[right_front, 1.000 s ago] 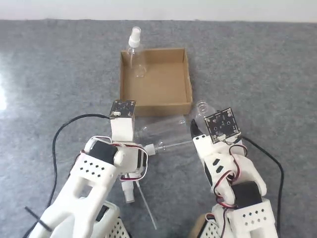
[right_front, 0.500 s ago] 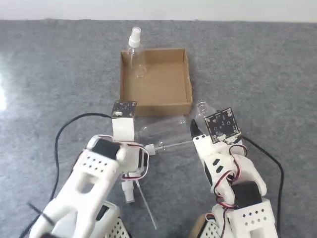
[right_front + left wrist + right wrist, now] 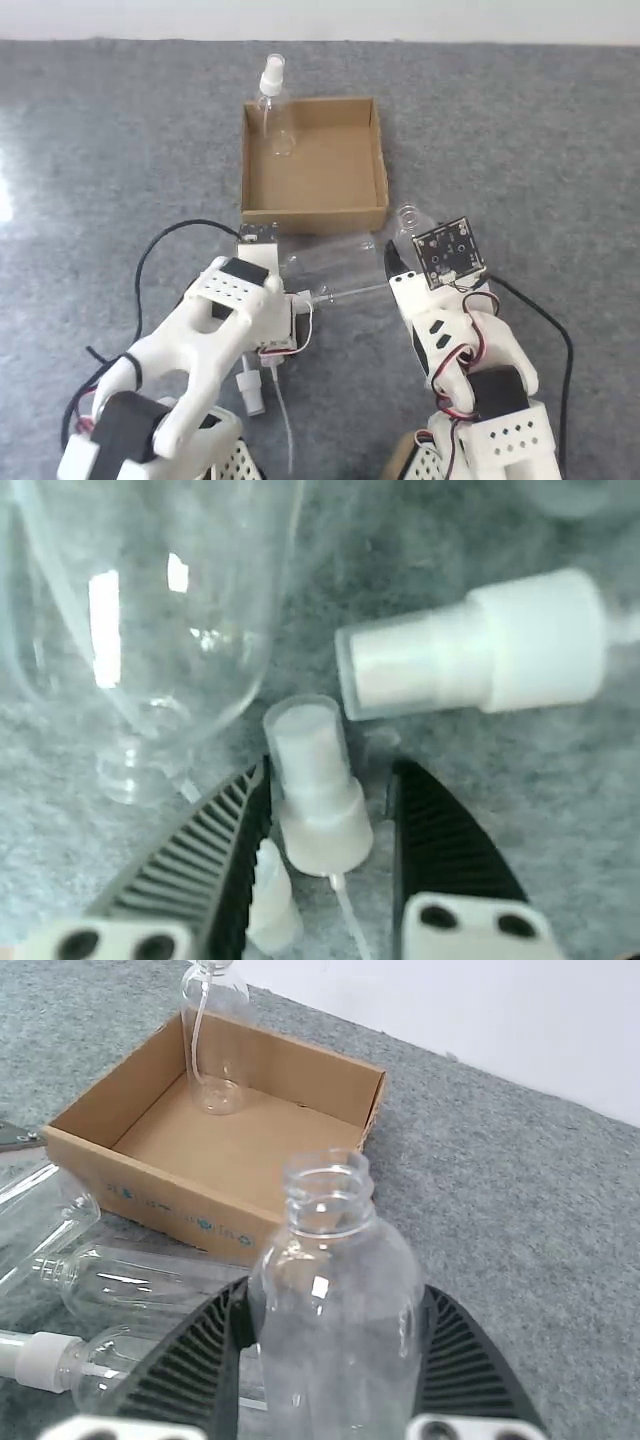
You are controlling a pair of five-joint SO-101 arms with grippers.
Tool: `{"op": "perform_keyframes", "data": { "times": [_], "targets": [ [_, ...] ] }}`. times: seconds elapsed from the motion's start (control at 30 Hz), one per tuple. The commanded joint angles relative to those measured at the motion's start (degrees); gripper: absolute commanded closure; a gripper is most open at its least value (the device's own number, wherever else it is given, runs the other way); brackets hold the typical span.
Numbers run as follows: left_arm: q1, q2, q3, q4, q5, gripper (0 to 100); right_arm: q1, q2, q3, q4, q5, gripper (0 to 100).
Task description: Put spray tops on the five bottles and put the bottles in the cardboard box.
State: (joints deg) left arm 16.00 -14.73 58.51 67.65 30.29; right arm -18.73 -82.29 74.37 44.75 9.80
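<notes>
The left claw (image 3: 328,772) is open low over the grey counter (image 3: 520,130), its jaws straddling a loose spray top (image 3: 315,790) with a gap showing on one side. The right claw (image 3: 335,1298) is closed on an uncapped bottle (image 3: 335,1260), held upright near the cardboard box (image 3: 320,175), where one capped bottle (image 3: 272,105) stands in a far corner.
</notes>
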Motion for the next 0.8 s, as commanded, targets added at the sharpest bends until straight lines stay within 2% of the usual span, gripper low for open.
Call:
{"op": "perform_keyframes", "data": {
  "times": [0.0, 0.03, 0.77],
  "targets": [
    [-0.26, 0.18, -3.82, -1.05, 2.11, 97, 0.84, -0.57, -0.62, -1.63, -0.53, 88.7],
    [-0.26, 0.18, -4.18, -1.05, 2.11, 100, 0.84, -0.57, -0.62, -1.63, -0.53, 88.7],
    [-0.26, 0.09, -13.05, -0.62, 2.20, 99, 0.57, -0.57, -0.62, -1.63, -0.53, 88.7]
  ]
}}
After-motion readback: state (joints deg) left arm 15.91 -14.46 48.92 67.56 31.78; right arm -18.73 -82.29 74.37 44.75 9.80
